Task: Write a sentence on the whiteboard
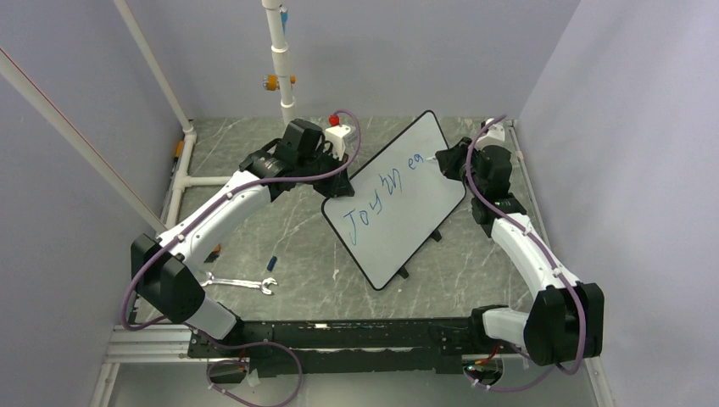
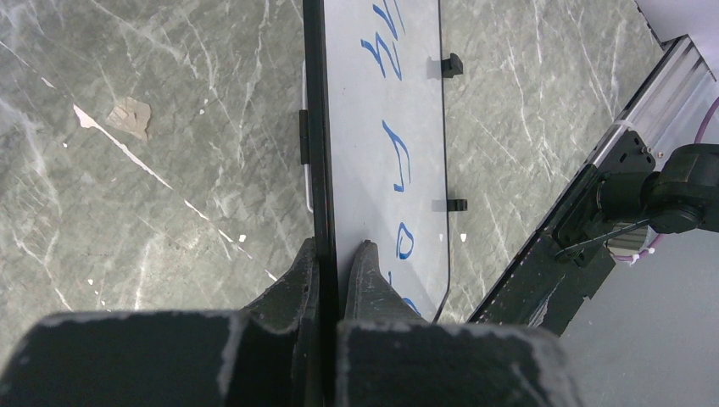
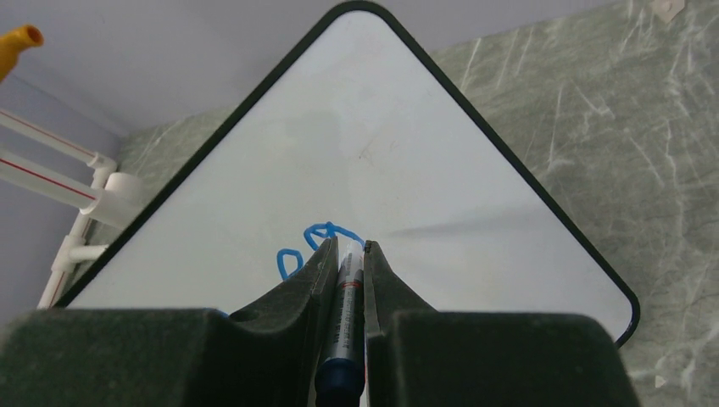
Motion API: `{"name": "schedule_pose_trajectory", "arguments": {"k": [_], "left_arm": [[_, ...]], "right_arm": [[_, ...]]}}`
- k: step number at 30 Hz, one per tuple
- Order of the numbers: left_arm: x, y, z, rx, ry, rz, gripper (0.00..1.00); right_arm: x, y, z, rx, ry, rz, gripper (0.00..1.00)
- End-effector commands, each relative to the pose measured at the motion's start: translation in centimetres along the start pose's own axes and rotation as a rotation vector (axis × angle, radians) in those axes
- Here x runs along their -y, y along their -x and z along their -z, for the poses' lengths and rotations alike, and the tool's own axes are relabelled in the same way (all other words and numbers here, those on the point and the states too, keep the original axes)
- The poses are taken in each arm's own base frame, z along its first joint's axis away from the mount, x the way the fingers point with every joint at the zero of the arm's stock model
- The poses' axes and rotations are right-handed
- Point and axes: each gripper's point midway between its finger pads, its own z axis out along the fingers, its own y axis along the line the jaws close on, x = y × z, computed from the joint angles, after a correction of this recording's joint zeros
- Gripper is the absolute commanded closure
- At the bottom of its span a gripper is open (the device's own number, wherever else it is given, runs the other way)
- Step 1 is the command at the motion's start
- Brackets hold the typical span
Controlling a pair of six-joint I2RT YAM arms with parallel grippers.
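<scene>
The whiteboard (image 1: 407, 216) lies tilted across the table's middle, white with a thin black rim. Blue handwriting (image 1: 377, 199) on it reads about "Joy in ea". My left gripper (image 1: 337, 182) is shut on the board's left edge (image 2: 320, 170), one finger on each face. My right gripper (image 1: 445, 163) is shut on a blue marker (image 3: 346, 314) and holds its tip at the board (image 3: 407, 178), right by the last blue letters (image 3: 326, 242). The writing also shows in the left wrist view (image 2: 397, 157).
A wrench (image 1: 242, 282) and a small blue cap (image 1: 271, 261) lie on the grey marble table at the front left. White pipes (image 1: 284, 68) stand at the back. Purple walls close in both sides. The black rail (image 1: 356, 335) runs along the near edge.
</scene>
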Motion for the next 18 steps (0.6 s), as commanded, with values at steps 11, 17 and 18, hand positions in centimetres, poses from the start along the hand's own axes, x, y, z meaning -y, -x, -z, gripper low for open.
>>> {"name": "schedule_pose_trajectory", "arguments": {"k": [11,17,18], "left_arm": [[-5.4,-2.6,-0.1,-0.105,0.218,-0.23,1.0],[-5.3,-2.6,-0.1,-0.106,0.216,-0.232,1.0],[-5.3,-2.6,-0.1,-0.105,0.216,-0.232,1.0]], "right_arm": [[-1.3,4.9,-0.7,0.16,0.016,0.0,1.0],[-1.3,5.2,-1.7,0.159,0.02,-0.001,1.0],[-1.2,5.3,-1.8,0.159,0.021,-0.002,1.0]]}}
